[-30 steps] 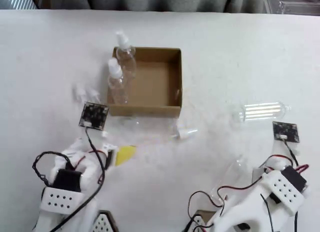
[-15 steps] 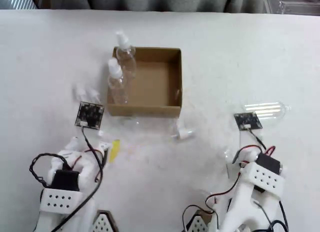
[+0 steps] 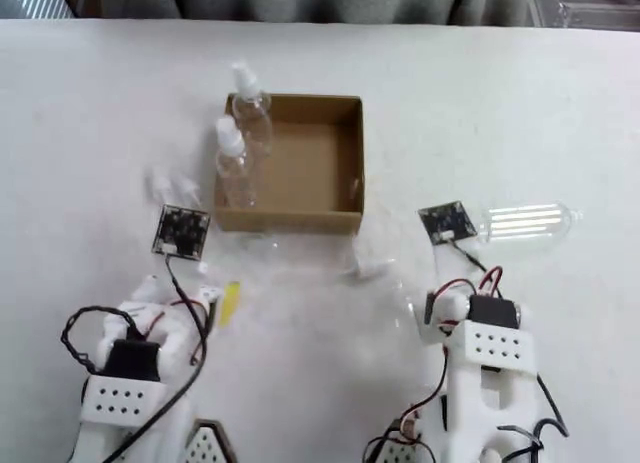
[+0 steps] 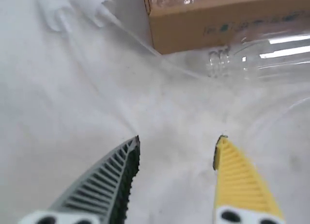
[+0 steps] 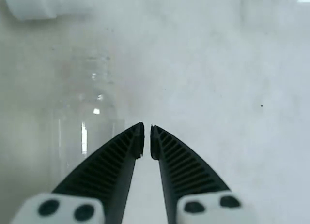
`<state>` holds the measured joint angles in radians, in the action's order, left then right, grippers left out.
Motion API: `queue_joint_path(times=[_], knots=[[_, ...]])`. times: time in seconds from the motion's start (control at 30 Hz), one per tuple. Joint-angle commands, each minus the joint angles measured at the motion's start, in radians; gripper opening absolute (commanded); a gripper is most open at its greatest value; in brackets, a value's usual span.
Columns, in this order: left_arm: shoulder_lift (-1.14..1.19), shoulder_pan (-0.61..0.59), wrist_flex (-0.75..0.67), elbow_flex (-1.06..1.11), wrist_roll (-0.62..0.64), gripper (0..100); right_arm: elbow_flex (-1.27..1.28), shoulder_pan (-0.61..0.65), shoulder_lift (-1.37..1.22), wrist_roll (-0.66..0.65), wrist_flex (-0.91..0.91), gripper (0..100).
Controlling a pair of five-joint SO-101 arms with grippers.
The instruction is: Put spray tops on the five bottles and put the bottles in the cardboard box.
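Bottle is lying uncapped just ahead of the spread, empty left pincer, beside the box; right pincer is hanging pressed together; it probably needs spreading before taking the spray top ahead.

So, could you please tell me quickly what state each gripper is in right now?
Left gripper: open, holding nothing.
Right gripper: closed, holding nothing.

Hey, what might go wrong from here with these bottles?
The right gripper is shut beside a lying bottle; a nudge may roll it away. The left gripper is open near a second bottle lying by the box; round and smooth, it might slip or get shoved against the cardboard.
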<state>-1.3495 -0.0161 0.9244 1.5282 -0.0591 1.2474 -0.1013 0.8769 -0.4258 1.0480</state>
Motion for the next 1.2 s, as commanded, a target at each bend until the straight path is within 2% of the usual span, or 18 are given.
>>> queue_joint_path(times=[0.0, 0.13, 0.47, 0.53, 0.6, 0.73, 0.9, 1.17], knots=[[-0.019, -0.008, -0.025, -0.009, -0.012, 24, -0.011, 0.038, 0.013, 0.009, 0.01, 1.5], [-0.019, -0.008, -0.026, -0.008, -0.012, 24, -0.029, 0.031, 0.015, 0.009, 0.012, 1.5], [-0.019, -0.008, -0.026, -0.006, -0.012, 24, -0.258, -0.147, 0.005, 0.009, 0.136, 1.5], [-0.019, -0.008, -0.026, -0.006, -0.012, 24, -0.272, -0.151, 0.004, 0.011, 0.156, 1.5], [-0.019, -0.008, -0.026, -0.006, -0.012, 24, -0.273, -0.11, 0.004, 0.063, 0.159, 1.5], [-0.019, -0.008, -0.026, -0.006, -0.009, 24, -0.273, 0.005, 0.004, 0.253, 0.147, 1.5], [-0.019, -0.016, -0.026, -0.006, -0.009, 24, -0.272, 0.163, 0.004, 0.359, 0.064, 1.5], [-0.019, -0.042, -0.026, -0.006, -0.014, 24, -0.278, 0.321, -0.079, 0.523, -0.041, 3.3]])
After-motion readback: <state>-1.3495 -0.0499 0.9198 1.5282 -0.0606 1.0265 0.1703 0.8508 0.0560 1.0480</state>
